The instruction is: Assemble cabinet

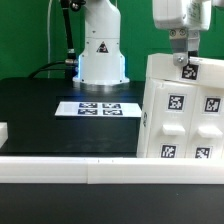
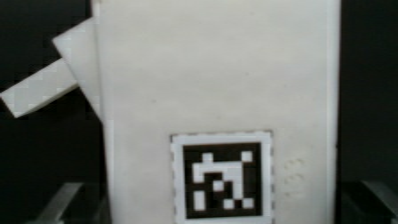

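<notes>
Exterior view puts the cabinet (image 1: 180, 110) at the exterior view's right, a large white tagged box standing a little tilted on the black table (image 1: 40, 110), just behind the long white rail (image 1: 100, 170) at the table's near edge. The gripper (image 1: 186, 62) comes down from above onto the cabinet's top edge, its fingertips level with that edge beside a tag. How the fingers pinch the top piece is too small to tell there.

The wrist view looks straight down a white face of the top piece that fills most of the picture, with one tag low on it. Dark finger shapes sit at either lower corner, flanking that face, so the claw looks spread about as wide as the panel between them; the piece is held. A flat white piece, likely a door panel (image 2: 54, 75), angles off one side of the cabinet.

Left of the cabinet in the exterior view, its right end reaching the cabinet's edge in the picture, lies the marker board (image 1: 98, 107), in front of the robot base (image 1: 102, 50). A small white part (image 1: 4, 131) shows at the frame edge, farther left of the cabinet.

By my judgement the body is placed and the work is midway: the panel looks not yet seated, and the top piece is in my gripper, being set on.
</notes>
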Tool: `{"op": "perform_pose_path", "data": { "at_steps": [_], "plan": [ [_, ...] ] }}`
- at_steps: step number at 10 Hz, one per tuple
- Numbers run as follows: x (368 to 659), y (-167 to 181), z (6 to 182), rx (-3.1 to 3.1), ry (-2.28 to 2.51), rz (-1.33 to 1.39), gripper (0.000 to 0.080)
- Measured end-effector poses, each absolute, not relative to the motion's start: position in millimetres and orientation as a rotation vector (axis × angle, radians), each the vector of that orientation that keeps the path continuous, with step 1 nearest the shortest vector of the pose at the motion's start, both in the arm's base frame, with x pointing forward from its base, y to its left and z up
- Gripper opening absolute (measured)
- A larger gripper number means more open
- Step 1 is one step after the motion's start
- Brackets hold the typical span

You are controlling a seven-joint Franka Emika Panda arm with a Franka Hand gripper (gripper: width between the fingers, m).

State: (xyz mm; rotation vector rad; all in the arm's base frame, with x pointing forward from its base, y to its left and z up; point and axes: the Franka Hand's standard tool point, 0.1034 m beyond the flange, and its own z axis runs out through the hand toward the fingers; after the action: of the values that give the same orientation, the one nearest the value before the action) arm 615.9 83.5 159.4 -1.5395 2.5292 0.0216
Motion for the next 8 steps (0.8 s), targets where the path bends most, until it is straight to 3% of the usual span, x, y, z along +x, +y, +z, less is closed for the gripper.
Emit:
{"op": "perform_pose_path", "data": {
  "at_steps": [1, 3, 6, 8],
  "plan": [
    [615.9, 84.8, 159.4, -1.536, 2.525, 0.030, 0.0560],
    [617.8, 84.1, 164.5, -1.649, 2.437, 0.016, 0.0749],
    [622.4, 88.0, 184.8, -1.652, 2.387, 0.015, 0.0797],
    [621.9, 88.1, 182.8, -1.690, 2.364, 0.011, 0.0797]
  ]
}}
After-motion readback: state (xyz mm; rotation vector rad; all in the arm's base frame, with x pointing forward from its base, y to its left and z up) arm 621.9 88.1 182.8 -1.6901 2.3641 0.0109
